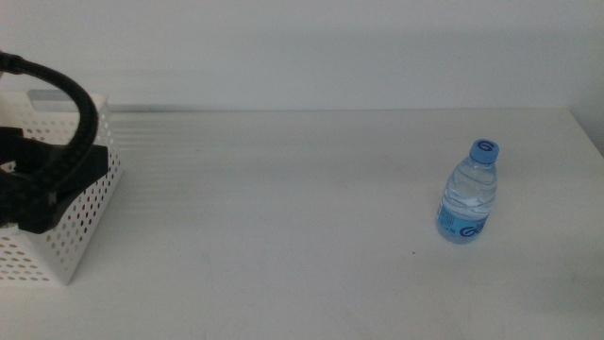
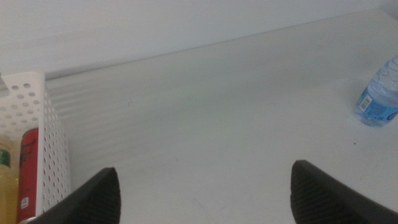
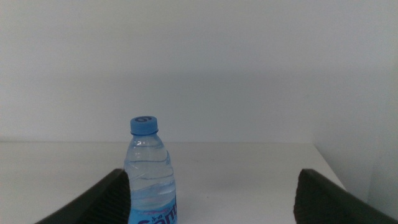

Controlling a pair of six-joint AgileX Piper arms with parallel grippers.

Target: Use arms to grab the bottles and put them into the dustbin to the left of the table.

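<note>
With the red can (image 2: pixel 28 165) already in the dustbin (image 1: pixel 83 231), I judge the water bottle (image 1: pixel 468 194) next: right gripper (image 3: pixel 211 199), jaws spread, must advance and close; left gripper (image 2: pixel 202 199) waits open beside the dustbin.

Our right hand (image 3: pixel 211 199) shows its two dark jaws spread wide, with nothing between them. Ahead stands the water bottle (image 3: pixel 150 174), upright on the white bench (image 3: pixel 249 180), blue cap on top, nearer one jaw. The bench's far edge seems to meet a plain wall.
</note>
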